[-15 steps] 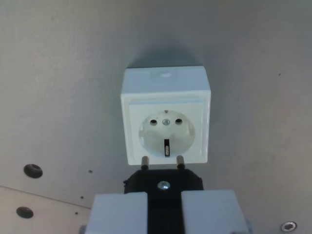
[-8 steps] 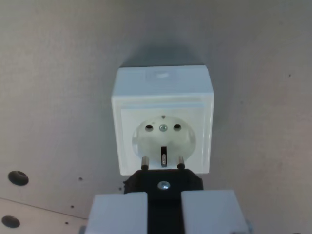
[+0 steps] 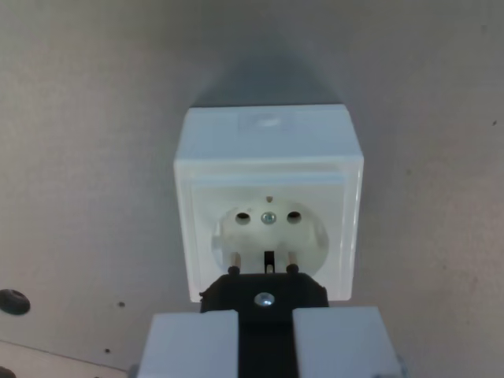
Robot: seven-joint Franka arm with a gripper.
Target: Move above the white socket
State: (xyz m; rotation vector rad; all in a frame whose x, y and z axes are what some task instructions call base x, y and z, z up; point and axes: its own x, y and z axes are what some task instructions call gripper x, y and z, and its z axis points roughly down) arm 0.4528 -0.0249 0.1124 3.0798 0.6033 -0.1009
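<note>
The white socket [image 3: 268, 197] is a square box on the grey board, filling the middle of the wrist view, with its round recess and two contact holes facing the camera. My gripper [image 3: 264, 335] sits at the bottom centre, its two pale fingers [image 3: 189, 346] shut on a black plug [image 3: 264, 293]. The plug's two metal pins [image 3: 235, 260] point up into the lower part of the socket's recess. Whether the pins touch the socket I cannot tell.
A grey board [image 3: 87, 157] lies under the socket. A dark screw hole [image 3: 11, 301] shows at the wrist view's left edge, with a lighter board strip [image 3: 47, 364] in the bottom left corner.
The camera has come closer: the socket looks larger and has shifted down toward the plug. The plug's pins now overlap the recess. The holes at the left have slid out toward the edge.
</note>
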